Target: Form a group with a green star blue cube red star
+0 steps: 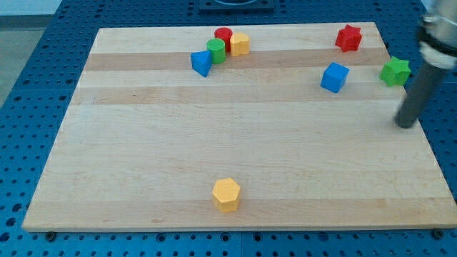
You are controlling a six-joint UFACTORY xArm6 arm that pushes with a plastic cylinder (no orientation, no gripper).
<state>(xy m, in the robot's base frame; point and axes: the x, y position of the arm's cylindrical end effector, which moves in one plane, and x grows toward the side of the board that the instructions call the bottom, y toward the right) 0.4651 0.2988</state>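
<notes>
A straight dark grey rod of round section is seen, matte and unmarked; above it a wider, pale grey blurred collar is joined; my tip, blunt and dark, is shown at its lower end.

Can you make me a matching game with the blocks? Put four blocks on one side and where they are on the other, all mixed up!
Blocks:
1. red star
2. green star
3. blue cube
4. yellow hexagon

Places:
A. alone near the view's bottom edge
B. at the board's right edge, just above my tip
C. near the view's top right corner
D. left of the green star, below the red star

Pairs: 1-C, 2-B, 3-D, 4-A
</notes>
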